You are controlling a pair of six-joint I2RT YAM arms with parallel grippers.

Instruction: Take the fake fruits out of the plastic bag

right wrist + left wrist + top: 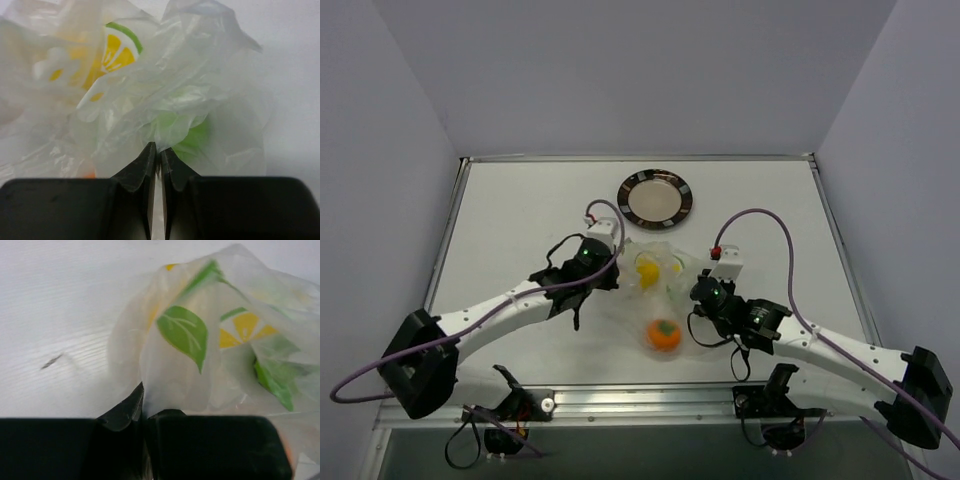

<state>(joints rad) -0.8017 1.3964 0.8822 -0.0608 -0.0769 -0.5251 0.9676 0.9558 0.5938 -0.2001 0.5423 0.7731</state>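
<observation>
The left gripper [144,399] was pinched closed on a fold of the plastic bag [200,365], with film caught between its fingers. The right gripper [156,152] was likewise clamped tight on a gathered fold at the bag's opposite side. Both pinches took film only, no fruit. That looked like a hold on two sides so the bag could be spread or lifted and its contents tipped out. The bag sat bunched on the table [520,215] between the two arms. The orange fruit [664,336] lay at the bag's near end, toward the bases; I couldn't tell whether it was under film or at the mouth. The yellow fruit [647,272] sat inside, nearer the left gripper. The green fruit [196,137] showed as a green blur through the film just past the right fingertips. The plate [655,196] stood beyond the bag, apart from it, and was probably the drop spot. At least two fruits were judged not yet out.
</observation>
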